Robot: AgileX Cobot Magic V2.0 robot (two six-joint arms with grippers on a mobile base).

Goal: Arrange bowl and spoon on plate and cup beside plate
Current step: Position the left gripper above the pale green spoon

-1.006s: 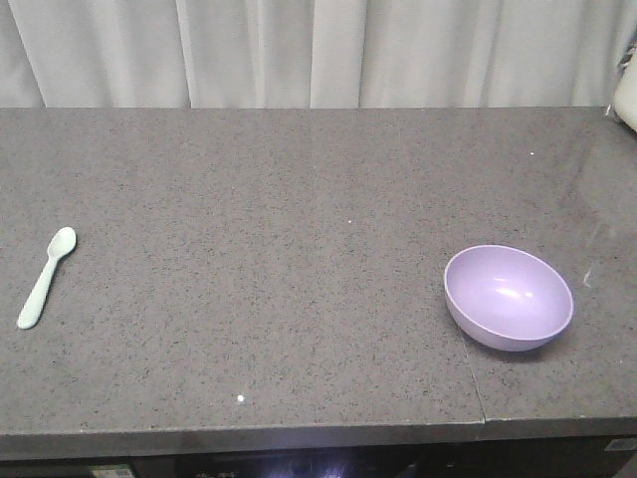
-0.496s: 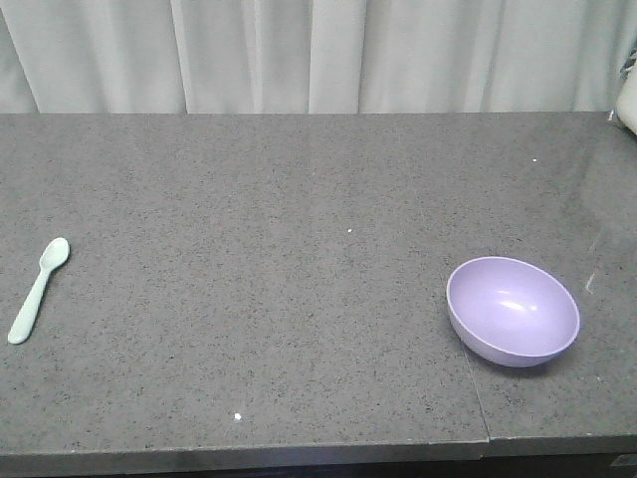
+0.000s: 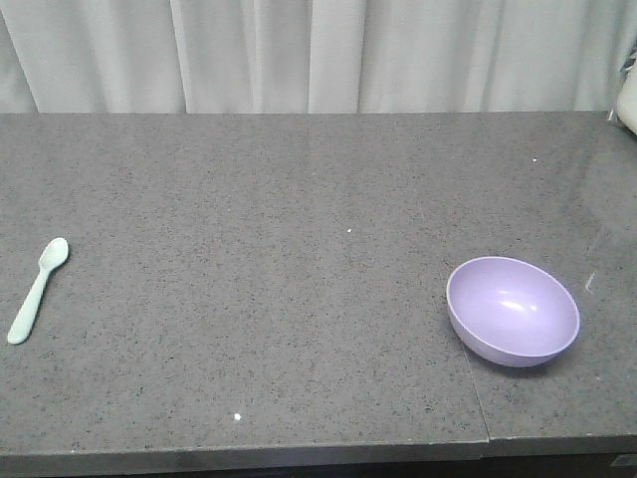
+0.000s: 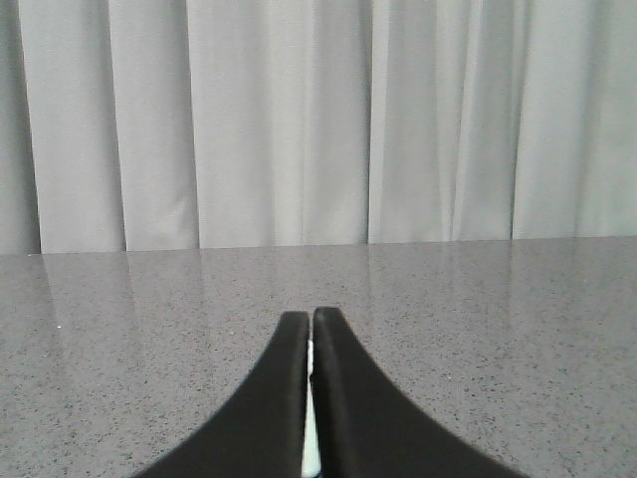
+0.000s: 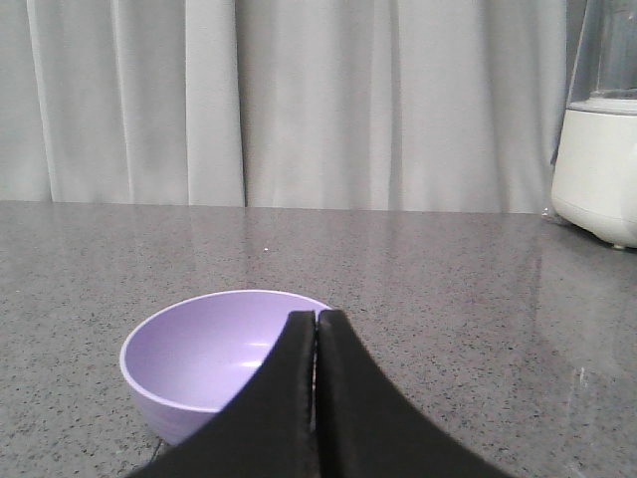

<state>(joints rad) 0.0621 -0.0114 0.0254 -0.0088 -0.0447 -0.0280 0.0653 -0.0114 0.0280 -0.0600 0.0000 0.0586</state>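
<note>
A bowl and spoon on a counter.
We see the spoon well left of the bowl; left gripper and right gripper jaws are pressed together.

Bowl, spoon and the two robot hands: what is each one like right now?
bowl: open side up, empty, sitting on the counter
spoon: lying flat on the counter, scoop end pointing away, nothing touching it
left hand: shut, fingers pressed together, holding nothing
right hand: shut, holding nothing, close to the bowl
</note>
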